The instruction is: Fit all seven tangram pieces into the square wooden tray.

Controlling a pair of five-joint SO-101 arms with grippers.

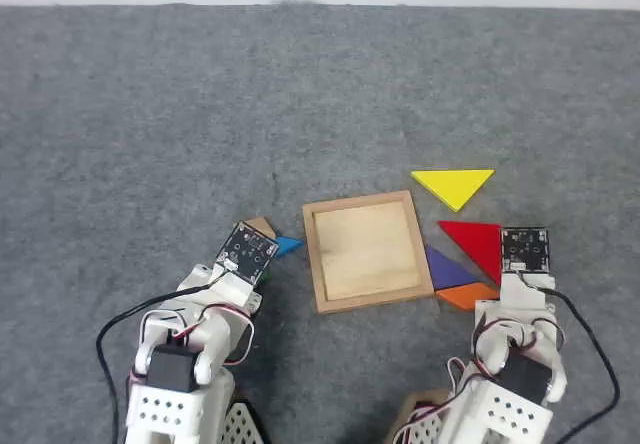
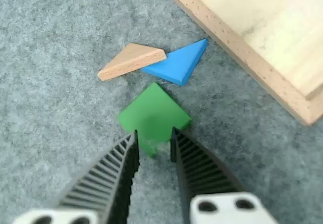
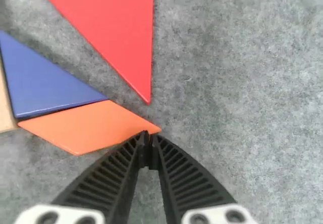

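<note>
Left tool: spread slightly, straddling the near corner of the green square, so I judge a pick-up is being set up
Right tool: pressed together, tip touching the orange parallelogram, likely to nudge it
Wooden tray: on the worktop between both arms, pieces lying either side

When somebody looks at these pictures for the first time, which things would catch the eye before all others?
Likely the bare square wooden tray in the middle of the grey mat, and the bright yellow triangle, red triangle, purple triangle and orange piece lying on the mat on the right claw's side. Close up, the left claw stands open around a corner of the green square.
</note>
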